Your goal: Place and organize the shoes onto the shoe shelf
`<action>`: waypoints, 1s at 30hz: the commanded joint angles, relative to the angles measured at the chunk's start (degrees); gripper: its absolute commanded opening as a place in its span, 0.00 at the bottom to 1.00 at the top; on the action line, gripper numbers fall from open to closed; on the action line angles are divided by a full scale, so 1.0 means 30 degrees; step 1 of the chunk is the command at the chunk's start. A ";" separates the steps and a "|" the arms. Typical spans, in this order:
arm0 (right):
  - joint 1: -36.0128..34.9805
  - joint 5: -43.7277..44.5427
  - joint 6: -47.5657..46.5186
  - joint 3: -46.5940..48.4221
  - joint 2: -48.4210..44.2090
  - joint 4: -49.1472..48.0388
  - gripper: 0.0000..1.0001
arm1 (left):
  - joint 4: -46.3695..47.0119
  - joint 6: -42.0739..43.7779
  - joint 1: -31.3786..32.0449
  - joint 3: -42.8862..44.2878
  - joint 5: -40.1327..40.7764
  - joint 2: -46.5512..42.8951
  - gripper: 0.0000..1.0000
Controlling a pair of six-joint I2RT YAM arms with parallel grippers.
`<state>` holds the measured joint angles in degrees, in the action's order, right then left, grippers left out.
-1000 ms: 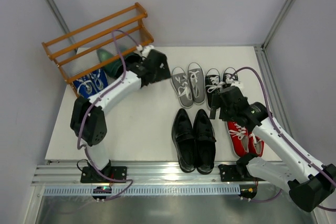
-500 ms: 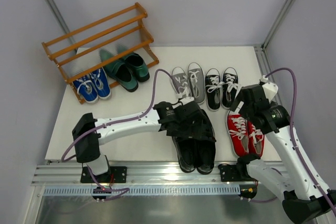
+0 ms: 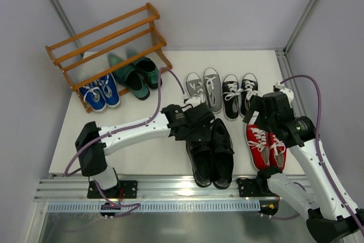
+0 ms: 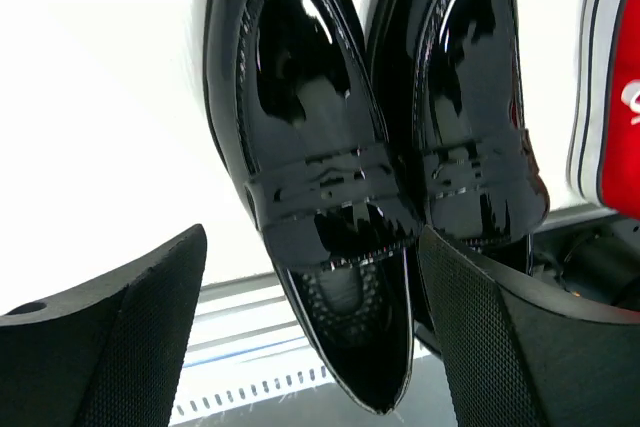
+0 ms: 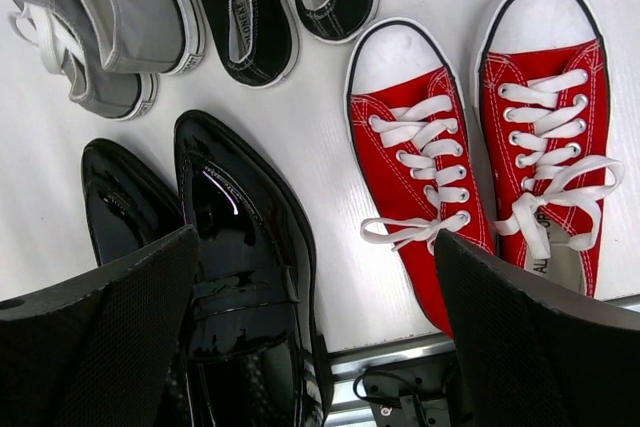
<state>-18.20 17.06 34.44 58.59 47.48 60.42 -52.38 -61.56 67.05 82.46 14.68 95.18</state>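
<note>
Shoe labels: nothing legible
Small white print is seen on the insoles of the black-and-white canvas lace-up sneakers point(image 5: 243, 19) and one red canvas sneaker point(image 5: 548, 137), too small to be read

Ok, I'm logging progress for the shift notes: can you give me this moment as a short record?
shelf: shoe shelf, far left corner
at its base: blue sneakers, dark green loafers
loose on table: grey sneakers, black-and-white sneakers, black loafers, red sneakers
left hand: open, above the black loafers
right hand: open, holding nothing

Glossy black loafers point(image 4: 310, 147), seemingly leather.
</note>
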 commanded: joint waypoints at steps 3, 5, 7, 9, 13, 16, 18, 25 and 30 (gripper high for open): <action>0.0059 -0.0852 -0.0784 0.0158 0.0022 -0.0658 1.00 | -0.0816 0.1038 0.0208 0.1165 -0.0121 0.0879 0.85; 0.0059 -0.1027 -0.0902 0.0129 0.0051 -0.0804 1.00 | -0.1173 0.0892 0.0065 0.0788 0.1196 0.0533 0.89; 0.0059 -0.1639 -0.1224 -0.0075 0.0197 -0.1125 0.96 | -0.0620 0.1036 -0.0925 -0.0057 0.2918 -0.0579 0.77; 0.0059 -0.1906 -0.1400 -0.0251 0.0401 -0.1361 0.95 | 0.0171 0.1765 -0.3085 -0.0966 0.3893 -0.1253 0.47; 0.0059 -0.3162 -0.1634 -0.0515 0.1074 -0.2470 0.85 | 0.4148 0.4722 -0.8100 -0.4068 0.3286 -0.1756 0.00; 0.0088 -0.3518 -0.1927 -0.0428 0.1717 -0.3292 0.74 | 0.6704 0.6974 -1.0829 -0.4341 0.2756 -0.0183 0.00; 0.0059 -0.3752 -0.2044 -0.0398 0.2071 -0.3675 0.68 | 0.8050 0.8151 -1.2000 -0.3611 0.2056 0.1197 0.00; 0.0059 -0.3988 -0.2747 -0.0252 0.3887 -0.4905 0.63 | 0.7383 1.1144 -1.3061 0.1252 0.1113 0.7879 0.00; 0.0088 -0.3462 -0.3245 -0.0222 0.4678 -0.5287 0.63 | 0.6592 1.0912 -1.4754 0.1900 0.2371 0.8882 0.00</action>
<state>-18.20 5.89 26.76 56.97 61.17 47.53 -30.20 -30.59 27.14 87.77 19.90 120.66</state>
